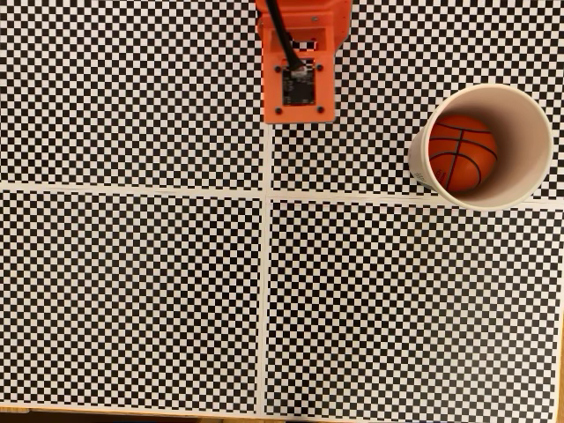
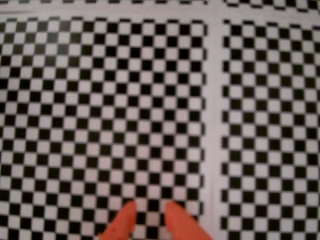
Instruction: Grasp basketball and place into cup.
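orange gripper [image 2: 150, 212] hangs over the checkerboard mat [image 2: 100, 100] in the wrist view, fingertips slightly parted, holding nothing; the basketball [image 1: 463, 152] sits inside the cup [image 1: 529, 123] in the fixed view

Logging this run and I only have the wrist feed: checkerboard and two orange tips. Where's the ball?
Observer: In the fixed view the ball sits inside the cup.
Operator: Cup still upright?
Observer: Yes, its open mouth faces the camera, at the right edge of the checkered mat.
Operator: How far off is the arm?
Observer: Its orange body is at the top centre, well left of the cup and not touching it.
Operator: Claw holding anything?
Observer: No. In the wrist view the claw shows a narrow gap with only mat between the tips.
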Robot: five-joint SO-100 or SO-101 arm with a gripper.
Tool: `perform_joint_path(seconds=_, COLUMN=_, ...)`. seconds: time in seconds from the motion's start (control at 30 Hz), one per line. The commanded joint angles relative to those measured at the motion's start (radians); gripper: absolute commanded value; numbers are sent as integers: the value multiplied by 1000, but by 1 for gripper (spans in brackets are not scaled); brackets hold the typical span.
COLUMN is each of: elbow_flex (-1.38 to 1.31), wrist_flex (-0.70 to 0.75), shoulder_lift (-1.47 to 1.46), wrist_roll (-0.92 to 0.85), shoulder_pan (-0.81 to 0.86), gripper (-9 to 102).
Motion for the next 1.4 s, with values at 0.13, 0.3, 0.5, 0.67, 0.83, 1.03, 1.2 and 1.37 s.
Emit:
perform_joint_path(seconds=0.13, elbow_flex=35, wrist_flex=8, shoulder_lift=3, wrist_roll=11, shoulder_pan=8, gripper=0)
perform_joint_path(seconds=0.3, elbow_flex=35, wrist_flex=8, shoulder_lift=8, wrist_roll=74, shoulder_pan=3, gripper=0)
perform_joint_path(seconds=0.5, elbow_flex=35, wrist_flex=8, shoulder_lift=8, wrist_roll=-6, shoulder_pan=-5, gripper=0)
perform_joint_path(seconds=0.67, elbow_flex=35, wrist_flex=8, shoulder_lift=8, wrist_roll=-6, shoulder_pan=-5, gripper=0)
perform_joint_path(seconds=0.83, elbow_flex=35, wrist_flex=8, shoulder_lift=8, wrist_roll=-6, shoulder_pan=-5, gripper=0)
perform_joint_path(seconds=1.03, elbow_flex=35, wrist_flex=8, shoulder_lift=8, wrist_roll=-6, shoulder_pan=-5, gripper=0)
perform_joint_path(seconds=1.2, elbow_flex=35, wrist_flex=8, shoulder_lift=8, wrist_roll=-6, shoulder_pan=-5, gripper=0)
perform_joint_path(seconds=1.37, elbow_flex=35, wrist_flex=8, shoulder_lift=8, wrist_roll=-6, shoulder_pan=-5, gripper=0)
